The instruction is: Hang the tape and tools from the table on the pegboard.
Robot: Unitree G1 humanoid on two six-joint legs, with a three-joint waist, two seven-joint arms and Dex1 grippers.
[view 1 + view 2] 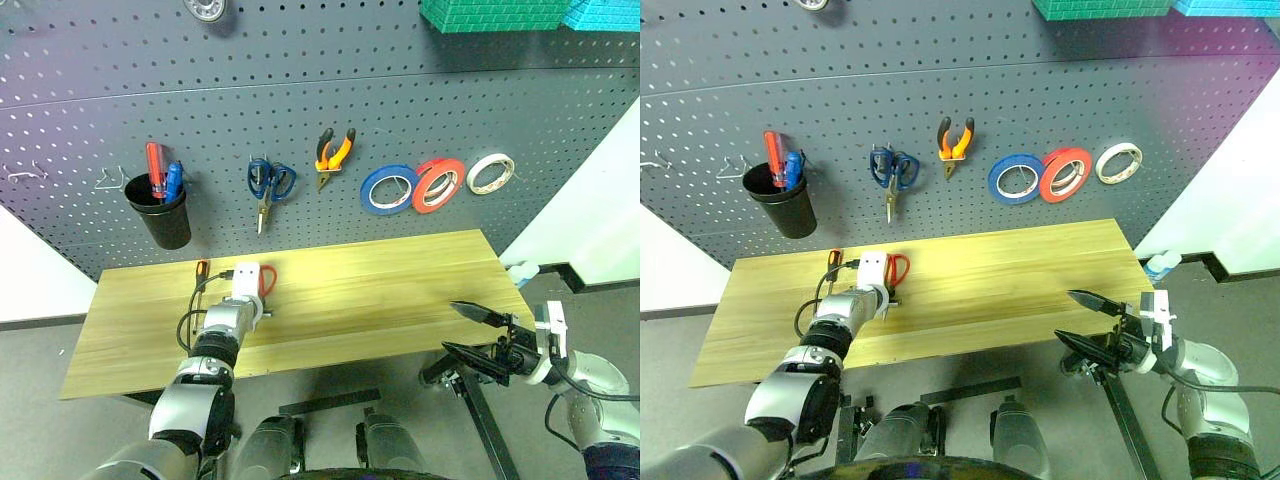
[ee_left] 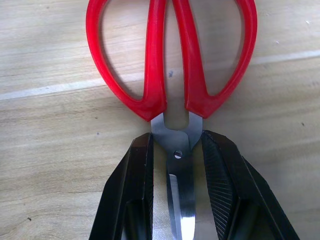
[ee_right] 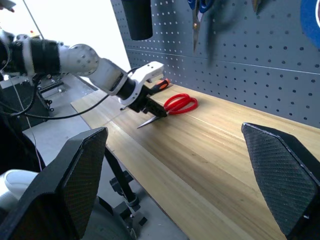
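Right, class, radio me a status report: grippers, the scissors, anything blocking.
Left gripper shut on red-handled scissors, flat on table. Right gripper open, over table's front edge. Nothing blocking.

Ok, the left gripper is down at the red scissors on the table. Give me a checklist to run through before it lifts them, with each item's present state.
1. Left gripper closed on the red scissors: ok, both fingers press the blades at the pivot.
2. Scissors lying flat on the table: ok, not yet lifted.
3. Handle loops free for a hook: ok, both loops stick out past the fingers.
4. Screwdriver out of the lift path: cannot tell, it lies close beside the left gripper.
5. Right gripper out of the way: ok, open and over the table's front edge near the right corner.
6. Free hook on the pegboard: ok, bare hooks at the far left.
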